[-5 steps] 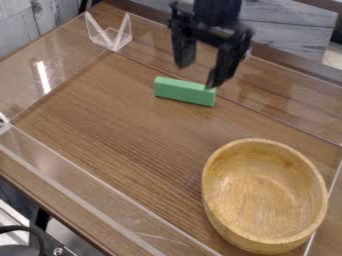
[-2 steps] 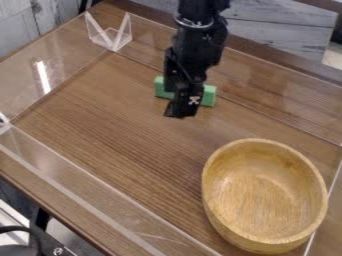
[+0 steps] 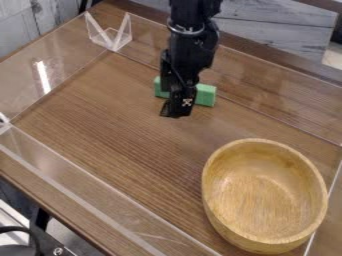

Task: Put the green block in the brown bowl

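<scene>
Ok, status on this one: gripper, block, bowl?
Gripper open, down over green block. Block on table, not gripped yet. Brown bowl empty, path clear.

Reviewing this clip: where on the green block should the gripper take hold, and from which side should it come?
Across the middle of the green block, from straight above. It lies flat on the wooden table as a long, narrow bar, so its two long side faces are close together and parallel, which suits a pinch across the short width. The gripper already hangs over it, pointing down with jaws open.

A small green block (image 3: 203, 93) lies flat, well apart from the empty round brown bowl (image 3: 266, 194).
</scene>
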Motion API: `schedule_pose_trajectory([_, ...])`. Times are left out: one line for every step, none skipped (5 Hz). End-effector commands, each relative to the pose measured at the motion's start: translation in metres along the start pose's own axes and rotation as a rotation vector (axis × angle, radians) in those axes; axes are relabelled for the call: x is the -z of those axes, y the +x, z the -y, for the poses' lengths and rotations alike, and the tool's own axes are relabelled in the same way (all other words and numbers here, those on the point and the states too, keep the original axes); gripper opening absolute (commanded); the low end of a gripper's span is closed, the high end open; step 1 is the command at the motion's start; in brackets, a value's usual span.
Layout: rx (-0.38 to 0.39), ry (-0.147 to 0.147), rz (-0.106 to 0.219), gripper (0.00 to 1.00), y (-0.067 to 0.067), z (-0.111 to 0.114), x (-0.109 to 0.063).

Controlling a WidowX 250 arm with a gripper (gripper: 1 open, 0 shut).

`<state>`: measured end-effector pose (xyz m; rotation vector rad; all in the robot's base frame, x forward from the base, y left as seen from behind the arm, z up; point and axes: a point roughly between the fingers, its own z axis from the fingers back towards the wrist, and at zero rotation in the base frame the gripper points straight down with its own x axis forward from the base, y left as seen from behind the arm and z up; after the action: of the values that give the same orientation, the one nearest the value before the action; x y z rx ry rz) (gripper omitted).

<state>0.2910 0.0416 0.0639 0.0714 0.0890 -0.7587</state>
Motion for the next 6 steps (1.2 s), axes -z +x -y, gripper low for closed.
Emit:
schedule_pose_trajectory([-0.019, 0.046, 0.033, 1.0, 0.002, -0.012, -0.004])
schedule_pose_trajectory([-0.031, 0.059, 0.041, 1.0, 0.002, -0.016, -0.002])
schedule_pose_trajectory([-0.041, 0.069, 0.048, 1.0, 0.002, -0.021, 0.002])
schedule_pose_trajectory([-0.055, 0.075, 0.054, 1.0, 0.003, -0.023, 0.005])
schedule_pose_trajectory([-0.063, 0.08, 0.062, 1.0, 0.004, -0.025, 0.009])
schedule_pose_trajectory([-0.07, 0.081, 0.07, 1.0, 0.006, -0.025, 0.013])
